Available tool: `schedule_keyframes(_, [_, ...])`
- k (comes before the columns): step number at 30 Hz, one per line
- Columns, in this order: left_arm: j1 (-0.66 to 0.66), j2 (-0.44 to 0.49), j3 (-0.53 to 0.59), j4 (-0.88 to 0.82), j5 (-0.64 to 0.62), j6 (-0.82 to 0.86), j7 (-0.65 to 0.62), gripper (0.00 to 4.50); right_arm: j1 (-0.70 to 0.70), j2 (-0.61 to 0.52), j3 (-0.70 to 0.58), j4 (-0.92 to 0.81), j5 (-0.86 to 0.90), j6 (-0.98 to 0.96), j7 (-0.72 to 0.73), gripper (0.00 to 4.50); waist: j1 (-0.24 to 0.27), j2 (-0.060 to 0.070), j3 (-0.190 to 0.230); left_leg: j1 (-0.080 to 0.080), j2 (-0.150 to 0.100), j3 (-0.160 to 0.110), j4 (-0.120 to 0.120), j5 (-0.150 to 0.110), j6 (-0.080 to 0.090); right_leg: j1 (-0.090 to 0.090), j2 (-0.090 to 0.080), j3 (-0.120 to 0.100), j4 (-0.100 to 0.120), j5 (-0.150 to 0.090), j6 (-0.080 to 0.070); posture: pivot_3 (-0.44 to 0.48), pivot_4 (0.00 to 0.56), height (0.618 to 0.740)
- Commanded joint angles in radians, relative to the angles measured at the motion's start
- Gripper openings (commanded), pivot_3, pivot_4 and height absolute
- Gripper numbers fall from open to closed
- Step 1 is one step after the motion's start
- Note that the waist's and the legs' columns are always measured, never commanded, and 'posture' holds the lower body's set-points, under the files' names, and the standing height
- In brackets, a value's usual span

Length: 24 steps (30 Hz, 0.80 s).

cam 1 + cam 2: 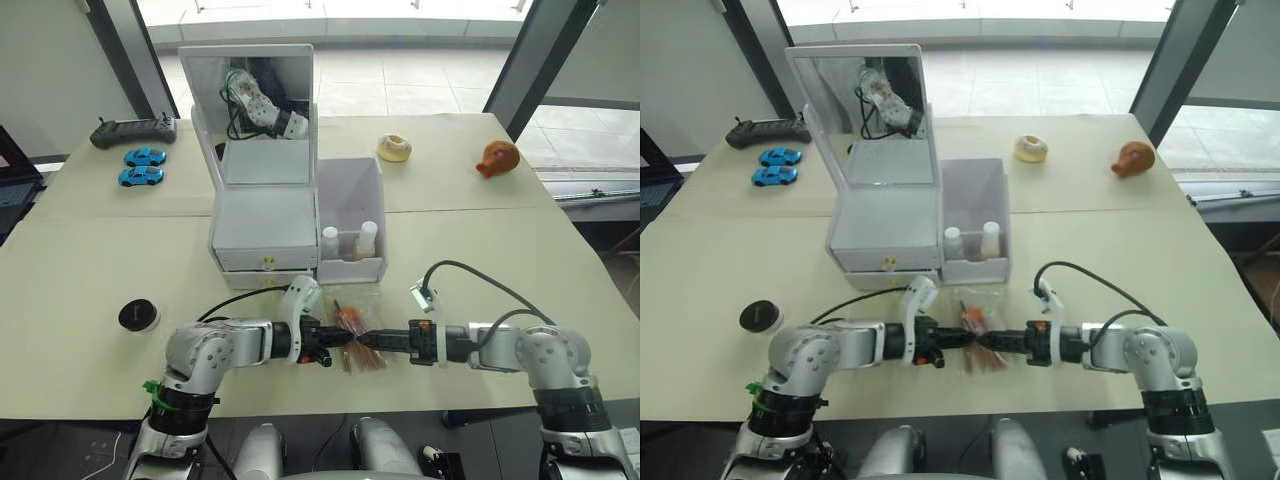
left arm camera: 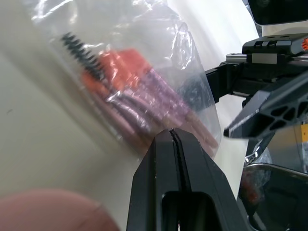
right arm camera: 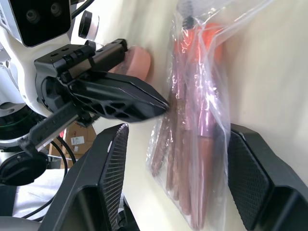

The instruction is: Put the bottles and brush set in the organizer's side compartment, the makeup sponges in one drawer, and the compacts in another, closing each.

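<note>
The brush set (image 1: pixel 352 332), a clear pouch of orange-headed brushes, is near the table's front edge, in front of the organizer (image 1: pixel 262 225). My left gripper (image 2: pixel 172 133) is shut, its tips pinching the pouch's edge. From the other side my right gripper (image 3: pixel 176 130) stands open with the pouch between its fingers. Two bottles, a white one (image 1: pixel 330 240) and a peach one (image 1: pixel 368 238), stand in the side compartment (image 1: pixel 352 185). One compact (image 1: pixel 138 315) lies at the front left. A pink makeup sponge (image 3: pixel 139 60) lies by the left gripper.
At the back left are a black controller (image 1: pixel 133 130) and two blue toy cars (image 1: pixel 143 167). A doughnut (image 1: pixel 394 148) and a brown toy (image 1: pixel 497 158) sit at the back right. The organizer's mirror (image 1: pixel 262 115) stands upright.
</note>
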Motion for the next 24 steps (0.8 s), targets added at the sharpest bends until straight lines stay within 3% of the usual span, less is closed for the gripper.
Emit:
schedule_keyframes(1, [-0.027, 0.018, 0.027, -0.041, -0.03, 0.025, -0.009, 0.0, 0.004, -0.037, -0.029, 0.004, -0.041, -0.018, 0.009, 2.99, 0.0, 0.0, 0.0, 0.0, 0.0, 0.0, 0.0, 0.0, 0.0, 0.0, 0.0, 0.0, -0.001, 0.0, 0.0, 0.0, 0.15, 0.74])
schedule_keyframes(9, [-0.088, -0.032, -0.021, 0.034, 0.028, -0.015, 0.019, 0.0, -0.107, -0.083, 0.031, 0.059, -0.163, -0.05, 0.019, 2.99, 0.001, -0.002, 0.001, 0.0, -0.001, 0.0, 0.0, 0.0, 0.0, 0.0, -0.001, 0.001, -0.002, 0.0, 0.0, 0.0, 0.15, 0.74])
schedule_keyframes(17, [-0.089, -0.007, -0.135, 0.031, 0.108, -0.029, 0.026, 0.0, -0.189, -0.03, 0.129, 0.095, -0.233, -0.028, 0.055, 2.99, -0.002, -0.002, 0.001, 0.0, -0.001, -0.001, -0.001, 0.0, 0.0, 0.001, 0.0, 0.001, -0.001, 0.0, 0.0, 0.0, 0.15, 0.74])
schedule_keyframes(24, [-0.095, -0.01, -0.148, 0.047, 0.146, -0.029, 0.057, 0.0, -0.191, 0.009, 0.16, 0.084, -0.24, 0.004, 0.108, 2.99, -0.002, -0.002, 0.0, 0.0, -0.001, -0.002, -0.001, 0.0, 0.0, 0.001, 0.0, 0.0, -0.001, 0.0, 0.0, 0.0, 0.15, 0.74])
